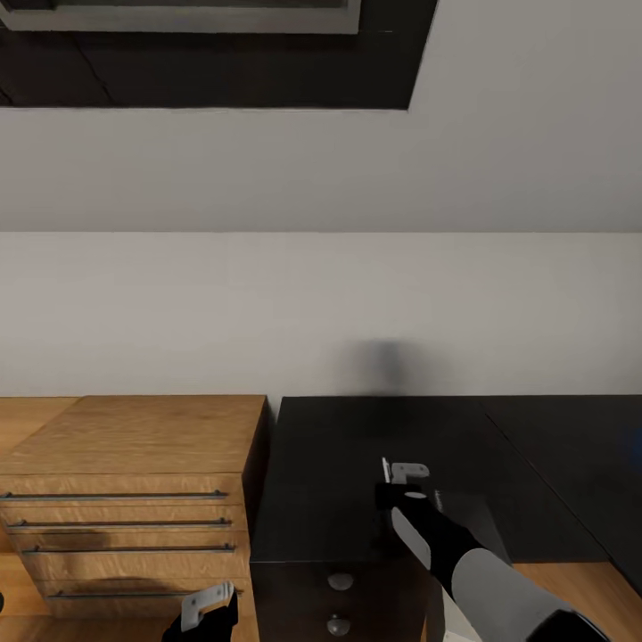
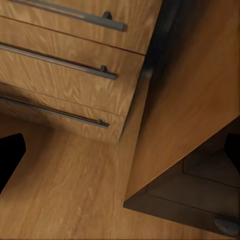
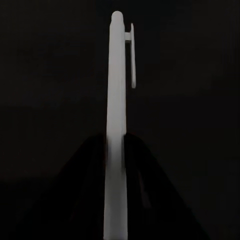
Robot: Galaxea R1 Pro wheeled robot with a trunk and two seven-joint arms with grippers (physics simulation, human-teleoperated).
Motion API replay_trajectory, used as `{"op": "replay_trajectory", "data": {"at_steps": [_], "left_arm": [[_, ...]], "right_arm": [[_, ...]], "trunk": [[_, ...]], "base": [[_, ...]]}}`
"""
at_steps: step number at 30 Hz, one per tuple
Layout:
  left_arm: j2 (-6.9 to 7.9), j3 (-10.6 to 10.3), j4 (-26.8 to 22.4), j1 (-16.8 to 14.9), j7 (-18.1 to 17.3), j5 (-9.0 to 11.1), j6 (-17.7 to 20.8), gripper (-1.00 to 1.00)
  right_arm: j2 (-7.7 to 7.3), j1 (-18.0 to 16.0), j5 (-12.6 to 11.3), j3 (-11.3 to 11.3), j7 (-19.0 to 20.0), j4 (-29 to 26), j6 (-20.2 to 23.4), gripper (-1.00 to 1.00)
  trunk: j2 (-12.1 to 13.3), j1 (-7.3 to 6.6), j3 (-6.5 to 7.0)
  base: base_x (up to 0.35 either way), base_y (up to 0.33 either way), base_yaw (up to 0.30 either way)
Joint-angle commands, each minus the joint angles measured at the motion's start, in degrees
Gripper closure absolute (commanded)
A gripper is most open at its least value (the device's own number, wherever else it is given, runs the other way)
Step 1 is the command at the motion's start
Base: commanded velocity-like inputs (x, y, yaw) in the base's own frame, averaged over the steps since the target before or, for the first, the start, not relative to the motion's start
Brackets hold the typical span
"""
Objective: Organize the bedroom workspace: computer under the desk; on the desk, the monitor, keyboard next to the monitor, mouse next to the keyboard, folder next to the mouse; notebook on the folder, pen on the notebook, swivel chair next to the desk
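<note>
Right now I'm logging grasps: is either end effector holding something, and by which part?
The right end effector holds the pen, pinched on its lower barrel, the clip end sticking out over the desk. The left end effector holds nothing visible.

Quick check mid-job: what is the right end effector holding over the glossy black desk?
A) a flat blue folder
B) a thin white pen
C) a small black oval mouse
B: the right wrist view shows the thin white pen clamped between the right end effector fingers, dark desk behind.
</note>
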Motion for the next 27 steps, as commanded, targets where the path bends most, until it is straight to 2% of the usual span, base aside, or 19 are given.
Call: {"op": "replay_trajectory", "data": {"at_steps": [1,6,7,20,23,27], "left_arm": [[0.1,-0.37,-0.12,-0.08,0.38,0.61,-0.45,-1.0],[0.08,-0.35,-0.35,-0.08,0.4,0.61,-0.45,-1.0],[0.08,-0.35,-0.38,-0.08,0.41,0.61,-0.45,-1.0],[0.07,-0.35,-0.34,-0.08,0.39,0.61,-0.45,-1.0],[0.07,-0.35,-0.34,-0.08,0.39,0.61,-0.45,-1.0],[0.13,-0.35,-0.34,-0.08,0.39,0.61,-0.45,-1.0]], "right_arm": [[-0.01,-0.07,-0.46,0.45,-0.29,-0.03,0.18,1.0],[0.48,-0.2,-0.45,0.46,-0.28,0.19,0.31,1.0],[0.63,-0.2,-0.45,0.46,-0.28,0.19,0.33,-1.0],[0.85,-0.21,-0.49,0.39,-0.33,-0.51,0.14,-1.0],[0.63,-0.21,-0.52,0.4,-0.43,-3.77,0.32,-1.0],[-0.42,0.09,-0.6,0.49,-0.74,-14.17,3.14,-1.0]], "trunk": [[-0.04,0.0,-0.07],[-0.04,0.0,-0.07],[-0.04,0.0,-0.07],[-0.04,0.0,-0.07],[-0.04,0.0,-0.07],[-0.04,0.0,-0.07]], "base": [[0.004,0.0,0.0],[0.001,0.0,0.0],[0.0,0.0,0.0],[0.0,0.0,0.0],[0.0,0.0,0.0],[0.0,0.0,0.0]]}}
